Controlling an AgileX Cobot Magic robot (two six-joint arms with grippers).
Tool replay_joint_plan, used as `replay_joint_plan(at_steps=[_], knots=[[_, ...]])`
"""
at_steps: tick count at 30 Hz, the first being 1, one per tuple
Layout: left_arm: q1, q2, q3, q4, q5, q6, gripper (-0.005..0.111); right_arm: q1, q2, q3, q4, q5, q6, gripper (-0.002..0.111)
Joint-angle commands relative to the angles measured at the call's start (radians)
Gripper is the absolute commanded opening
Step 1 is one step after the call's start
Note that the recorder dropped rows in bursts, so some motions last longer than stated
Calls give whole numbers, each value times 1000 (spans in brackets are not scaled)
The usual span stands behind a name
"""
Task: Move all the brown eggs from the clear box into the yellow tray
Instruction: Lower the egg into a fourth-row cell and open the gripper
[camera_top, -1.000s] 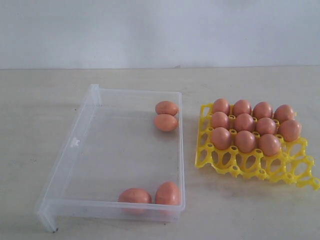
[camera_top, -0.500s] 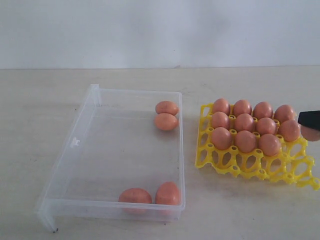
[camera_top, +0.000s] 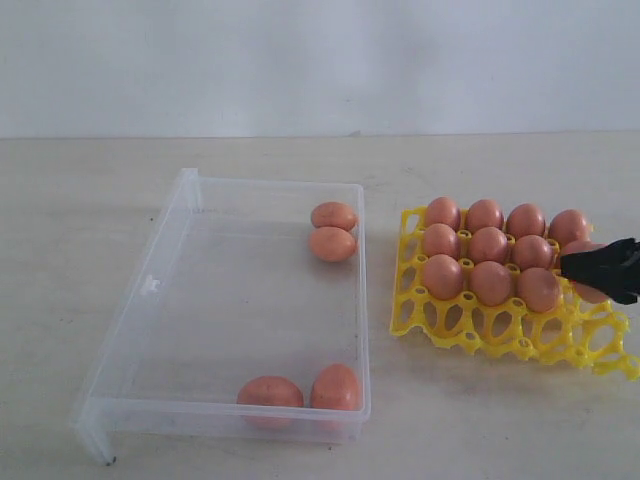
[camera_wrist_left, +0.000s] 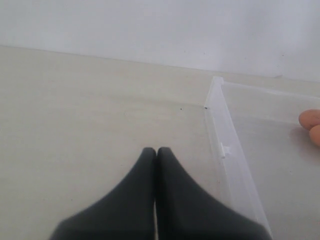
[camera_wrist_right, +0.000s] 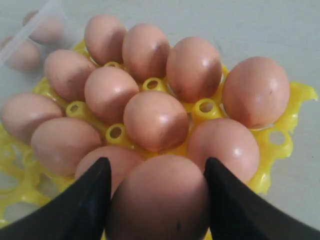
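In the right wrist view my right gripper (camera_wrist_right: 156, 165) is shut on a brown egg (camera_wrist_right: 160, 200), one finger pressed against each side. It hangs over the right part of the yellow tray (camera_top: 470, 335), where the gripper (camera_top: 600, 268) enters the exterior view from the right edge. Several brown eggs (camera_top: 488, 244) fill the tray's far rows. The clear box (camera_top: 150, 285) holds two eggs (camera_top: 332, 243) at its far right corner and two (camera_top: 335, 387) at its near right corner. My left gripper (camera_wrist_left: 155, 150) is shut and empty above bare table beside the box's wall (camera_wrist_left: 225, 135).
The near row of tray cups (camera_top: 520, 340) stands open. The pale table (camera_top: 300, 150) runs back to a white wall. The tray sits close to the box's right side.
My right gripper has come in from the right edge with the egg and moved left over the tray's right side. Eggs in the box and tray have not moved.
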Motion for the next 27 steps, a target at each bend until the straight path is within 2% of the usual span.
replay_joint_plan(at_steps=[1,15,23,27], knots=[[-3,1,-2,-2,-7,0,-4,41,-2,1,58,85,-59,0],[-3,1,-2,-2,-7,0,-4,41,-2,1,118,100,-82,3],[-3,1,-2,-2,-7,0,-4,41,-2,1,118,98,-80,51],[-3,1,-2,-2,-7,0,-4,41,-2,1,118,98,-80,56]])
